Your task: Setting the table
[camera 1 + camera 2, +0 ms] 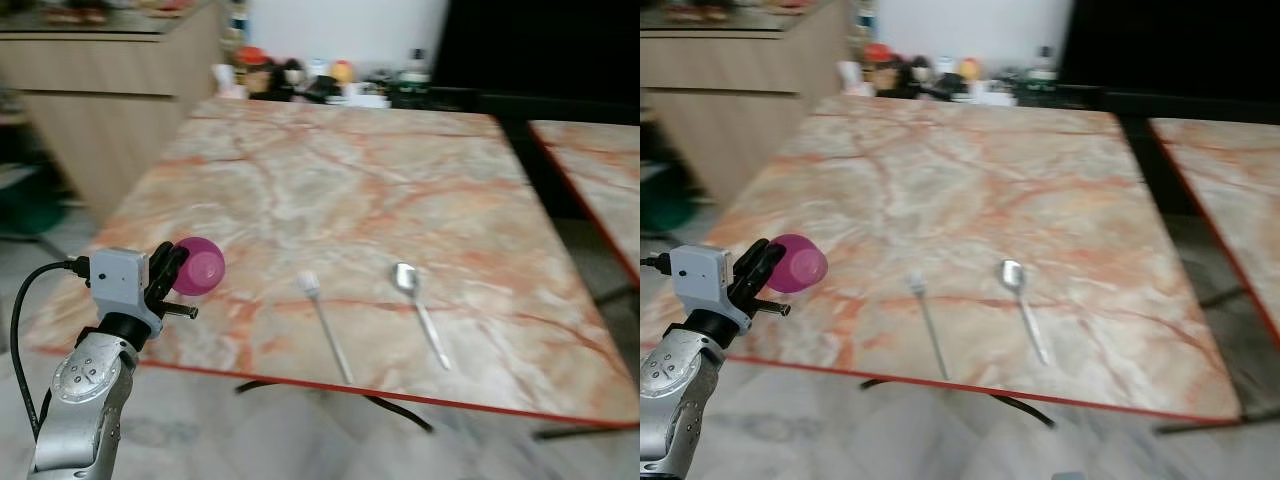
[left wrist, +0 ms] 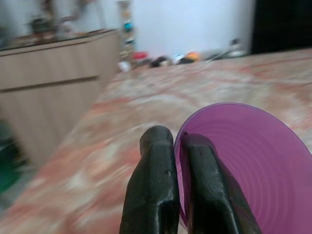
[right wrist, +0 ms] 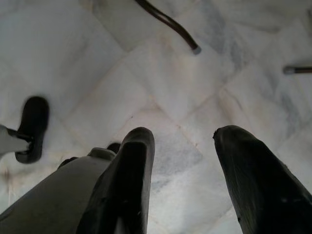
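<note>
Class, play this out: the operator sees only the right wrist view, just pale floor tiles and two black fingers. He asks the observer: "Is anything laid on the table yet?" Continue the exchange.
Observer: Yes. A fork and a spoon lie side by side, apart, near the front edge of the marble table.
Operator: What is the left hand doing?
Observer: The left hand pinches the rim of a purple cup, one finger inside and one outside.
Operator: Where is that cup relative to the cutlery?
Observer: It is held to the left of the fork, over the table's front left part, tipped on its side.
Operator: Is my right hand carrying anything?
Observer: No. The right hand hangs open above the floor.
</note>
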Robot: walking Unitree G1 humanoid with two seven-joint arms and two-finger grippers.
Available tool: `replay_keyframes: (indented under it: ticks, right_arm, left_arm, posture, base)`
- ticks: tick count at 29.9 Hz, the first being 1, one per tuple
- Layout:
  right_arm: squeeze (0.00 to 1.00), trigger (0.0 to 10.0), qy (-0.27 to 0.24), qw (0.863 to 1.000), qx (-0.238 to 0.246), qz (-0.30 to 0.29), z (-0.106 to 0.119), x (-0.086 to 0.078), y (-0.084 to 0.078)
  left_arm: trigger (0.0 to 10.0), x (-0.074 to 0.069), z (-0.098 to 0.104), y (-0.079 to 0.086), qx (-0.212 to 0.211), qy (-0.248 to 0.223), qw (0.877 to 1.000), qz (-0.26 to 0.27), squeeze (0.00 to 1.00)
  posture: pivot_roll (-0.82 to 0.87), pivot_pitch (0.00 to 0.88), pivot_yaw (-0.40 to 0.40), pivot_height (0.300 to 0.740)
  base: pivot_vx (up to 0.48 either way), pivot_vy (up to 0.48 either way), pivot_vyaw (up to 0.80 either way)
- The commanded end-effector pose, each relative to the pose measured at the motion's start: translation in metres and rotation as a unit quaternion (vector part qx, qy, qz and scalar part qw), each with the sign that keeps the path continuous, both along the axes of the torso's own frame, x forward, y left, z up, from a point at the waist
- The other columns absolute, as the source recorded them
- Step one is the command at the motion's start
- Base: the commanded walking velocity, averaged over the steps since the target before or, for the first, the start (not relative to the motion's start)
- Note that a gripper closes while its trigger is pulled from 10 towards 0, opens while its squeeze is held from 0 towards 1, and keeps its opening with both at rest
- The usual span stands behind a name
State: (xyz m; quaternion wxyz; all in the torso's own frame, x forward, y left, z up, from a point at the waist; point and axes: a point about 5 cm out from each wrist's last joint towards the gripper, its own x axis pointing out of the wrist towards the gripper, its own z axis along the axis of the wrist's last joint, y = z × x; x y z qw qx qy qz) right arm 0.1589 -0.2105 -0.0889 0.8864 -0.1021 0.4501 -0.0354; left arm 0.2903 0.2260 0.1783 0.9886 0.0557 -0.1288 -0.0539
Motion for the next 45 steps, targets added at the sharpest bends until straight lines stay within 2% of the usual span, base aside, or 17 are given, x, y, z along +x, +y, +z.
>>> replay_keyframes:
  ticks: [1, 8, 10, 17, 22, 28, 34, 45]
  right_arm:
    - [0.0, 10.0, 0.011, 1.0, 0.003, -0.005, -0.003, -0.006, -0.001]
    - [0.0, 10.0, 0.007, 1.0, 0.009, -0.02, -0.003, -0.007, -0.001]
    - [0.0, 10.0, 0.005, 1.0, 0.011, -0.02, -0.003, -0.006, -0.001]
    - [0.0, 10.0, 0.002, 1.0, 0.012, -0.022, -0.001, -0.003, -0.001]
    - [0.0, 10.0, 0.001, 1.0, 0.014, -0.027, 0.0, -0.001, -0.002]
    - [0.0, 10.0, -0.004, 0.998, 0.022, -0.053, 0.0, 0.0, -0.005]
    - [0.0, 10.0, -0.003, 0.999, 0.022, -0.05, 0.001, 0.0, -0.006]
    - [0.0, 10.0, -0.007, 0.999, 0.028, -0.042, 0.0, -0.001, -0.003]
  left_arm:
    - [10.0, 0.0, 0.003, 0.0, 0.004, -0.005, 1.0, 0.003, 0.0]
    - [10.0, 0.001, -0.002, -0.002, 0.013, 0.001, 1.0, 0.005, 0.0]
    - [10.0, 0.002, -0.004, -0.002, 0.027, 0.004, 1.0, 0.009, 0.0]
    - [10.0, 0.004, -0.008, 0.01, 0.027, 0.004, 0.999, 0.035, 0.0]
    - [10.0, 0.008, -0.005, 0.011, 0.032, -0.005, 0.999, 0.041, 0.0]
    - [10.0, 0.012, -0.004, 0.011, 0.033, -0.013, 0.998, 0.048, 0.0]
    - [10.0, 0.012, -0.005, 0.009, 0.034, -0.013, 0.998, 0.05, 0.0]
    - [10.0, 0.009, -0.006, 0.012, 0.035, -0.009, 0.998, 0.052, 0.0]
  posture:
    - [0.04, 0.116, -0.02, 0.74]
    - [0.04, 0.1, -0.021, 0.74]
    - [0.04, 0.084, -0.018, 0.74]
    - [0.04, 0.039, -0.024, 0.74]
    - [0.05, 0.024, -0.026, 0.74]
    - [0.04, 0.025, -0.026, 0.74]
    - [0.03, 0.046, -0.026, 0.74]
    - [0.03, 0.078, -0.019, 0.74]
  base:
    - [0.0, 0.0, 0.8]
    - [0.0, 0.0, 0.18]
    - [0.0, 0.0, 0.0]
    - [0.0, 0.0, 0.0]
    - [0.0, 0.0, 0.0]
    - [0.0, -0.416, -0.35]
    - [0.0, -0.461, -0.71]
    - [0.0, -0.465, 0.0]
